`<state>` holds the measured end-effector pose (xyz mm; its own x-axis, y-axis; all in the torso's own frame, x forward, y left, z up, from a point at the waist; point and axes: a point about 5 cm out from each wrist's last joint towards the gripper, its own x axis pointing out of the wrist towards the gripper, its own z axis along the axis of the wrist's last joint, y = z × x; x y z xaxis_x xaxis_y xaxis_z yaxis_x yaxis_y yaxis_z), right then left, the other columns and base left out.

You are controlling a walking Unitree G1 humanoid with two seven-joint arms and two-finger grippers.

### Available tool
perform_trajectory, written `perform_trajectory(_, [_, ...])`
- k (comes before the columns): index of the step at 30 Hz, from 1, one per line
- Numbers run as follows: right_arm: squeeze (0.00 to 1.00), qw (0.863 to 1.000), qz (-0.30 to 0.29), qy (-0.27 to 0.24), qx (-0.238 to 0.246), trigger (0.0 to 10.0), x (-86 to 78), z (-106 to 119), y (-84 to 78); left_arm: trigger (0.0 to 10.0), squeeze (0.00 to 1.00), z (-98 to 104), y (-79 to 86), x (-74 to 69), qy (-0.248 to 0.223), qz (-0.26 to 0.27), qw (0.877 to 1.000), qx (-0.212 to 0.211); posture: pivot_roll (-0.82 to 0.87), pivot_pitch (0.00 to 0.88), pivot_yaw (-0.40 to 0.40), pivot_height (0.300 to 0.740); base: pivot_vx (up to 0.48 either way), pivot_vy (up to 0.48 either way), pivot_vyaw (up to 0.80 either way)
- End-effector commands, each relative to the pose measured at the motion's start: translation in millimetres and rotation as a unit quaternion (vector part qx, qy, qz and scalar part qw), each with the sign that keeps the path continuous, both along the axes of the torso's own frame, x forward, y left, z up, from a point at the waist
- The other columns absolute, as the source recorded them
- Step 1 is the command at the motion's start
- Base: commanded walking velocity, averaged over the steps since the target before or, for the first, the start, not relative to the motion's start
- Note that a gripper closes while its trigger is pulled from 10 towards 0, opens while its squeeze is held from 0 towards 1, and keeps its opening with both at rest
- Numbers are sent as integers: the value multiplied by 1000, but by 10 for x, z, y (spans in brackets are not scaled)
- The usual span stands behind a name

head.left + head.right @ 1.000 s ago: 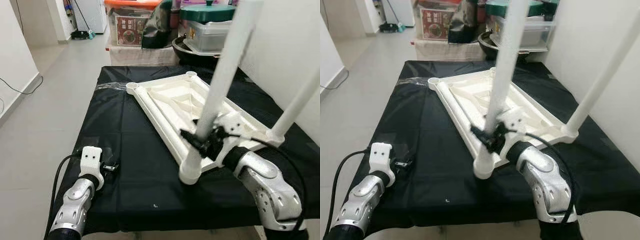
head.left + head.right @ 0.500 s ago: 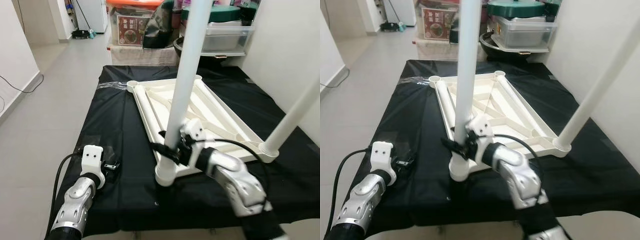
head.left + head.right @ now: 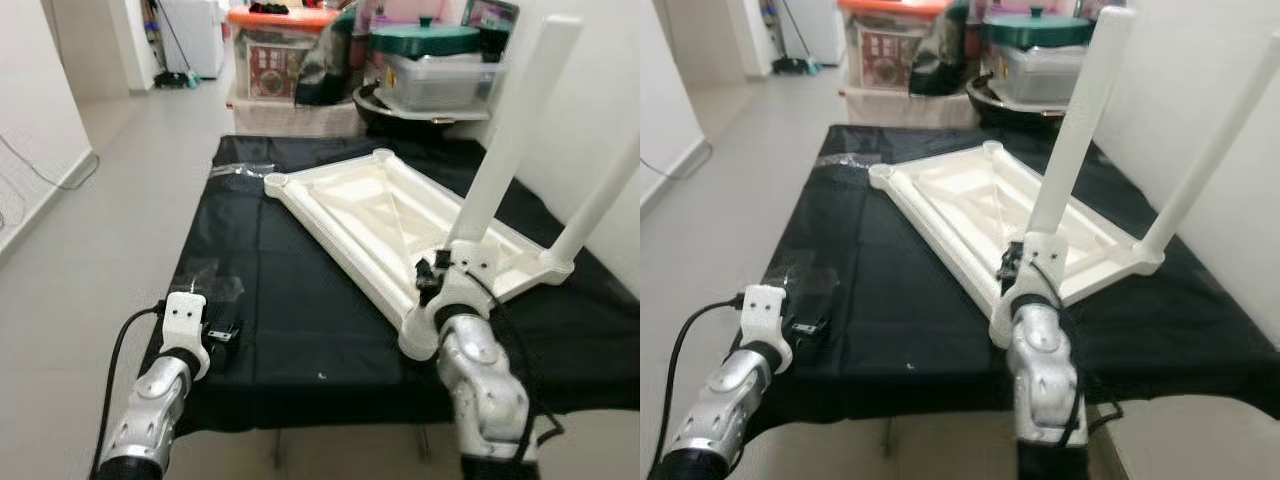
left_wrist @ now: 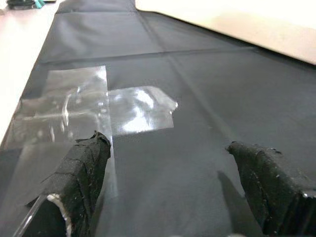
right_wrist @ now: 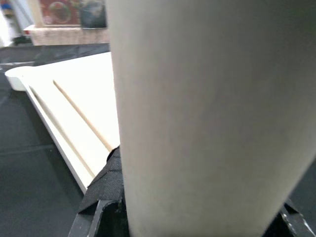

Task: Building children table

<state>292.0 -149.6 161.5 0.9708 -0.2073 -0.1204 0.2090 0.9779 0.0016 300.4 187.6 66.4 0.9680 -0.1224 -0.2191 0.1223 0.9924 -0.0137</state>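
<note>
Left eye view: my right pincer (image 3: 437, 278) is clenched around the upright white leg (image 3: 505, 140), low near its socket, leg axis vertical.

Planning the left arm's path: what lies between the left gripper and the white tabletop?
Only black cloth, with clear tape just ahead of the left gripper, per the left wrist view.

R leg (image 3: 603, 195) top cut off

My two arms are jointed silver metal, each ending in a white plastic wrist block, with a black cable (image 3: 115, 345) looping off my left arm (image 3: 150, 405) and black, tape-wrapped fingers (image 4: 81, 170) on its claw.
</note>
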Motion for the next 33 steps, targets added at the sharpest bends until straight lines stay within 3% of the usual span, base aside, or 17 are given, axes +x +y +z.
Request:
perform_trajectory(1, [0,1000,6,24,-16,10000,-5,-59,-4,10000,0,-9,-40,26,4,-10,1000,5,79,0,-51,740,0,0,0])
perform_trajectory(2, [0,1000,6,24,-16,10000,-5,-59,-4,10000,0,-9,-40,26,4,-10,1000,5,79,0,-51,740,0,0,0])
perform_trajectory(3, [235,1000,21,-1,10,10000,14,-12,-24,10000,0,-5,-42,50,3,-10,1000,6,78,0,-51,740,0,0,0])
perform_trajectory(5, [235,999,26,-12,15,10000,21,13,-32,10000,0,-4,-42,57,2,-9,1000,6,78,0,-51,740,0,0,0])
perform_trajectory(6, [1000,998,46,-28,24,10000,52,74,-43,10000,0,0,-49,63,1,-7,1000,4,78,0,-58,740,0,0,0])
perform_trajectory(9, [1000,995,80,-44,26,10000,91,146,-44,10000,0,4,-62,66,0,-7,1000,3,83,0,-64,740,0,0,0])
perform_trajectory(10, [0,987,142,-69,36,10000,122,265,-28,10000,0,-2,-67,52,-1,-6,1000,2,85,0,-69,740,0,0,0])
perform_trajectory(13, [0,956,268,-113,27,10000,118,439,-6,10000,0,-32,-64,15,2,-4,1000,0,87,0,-74,740,0,0,0])
perform_trajectory(14, [0,917,377,-128,3,10000,39,489,36,10000,0,-56,-65,6,5,-3,1000,1,92,0,-77,740,0,0,0])
perform_trajectory(16, [0,892,435,-123,-6,10000,-15,482,68,10000,0,-52,-71,14,5,-2,1000,0,92,0,-77,740,0,0,0])
perform_trajectory(21, [0,865,488,-114,-3,10000,-60,442,134,10000,0,-27,-68,36,1,-4,1000,0,97,0,-86,740,0,0,0])
perform_trajectory(23, [0,835,543,-90,-11,10000,-125,300,253,10000,0,-20,-53,49,-1,0,1000,0,103,0,-90,740,0,0,0])
perform_trajectory(28, [0,832,551,-66,-12,10000,-93,121,386,10000,0,-22,-73,32,-2,1,1000,-2,116,0,-94,740,0,0,0])
perform_trajectory(29, [0,847,528,-68,-13,3608,-11,89,399,10000,0,-34,-71,-8,-1,-2,1000,-1,119,0,-91,740,0,0,0])
perform_trajectory(30, [0,847,526,-71,-12,3608,0,88,399,10000,0,-44,-66,-23,0,-2,1000,-1,119,0,-91,740,0,0,0])
perform_trajectory(31, [0,844,531,-74,-6,0,3,83,389,10000,0,-65,-52,-34,4,-1,1000,1,119,0,-89,740,0,0,0])
perform_trajectory(33, [0,839,538,-77,2,0,-8,80,375,10000,0,-76,-44,-37,6,0,1000,3,115,0,-88,740,0,0,0])
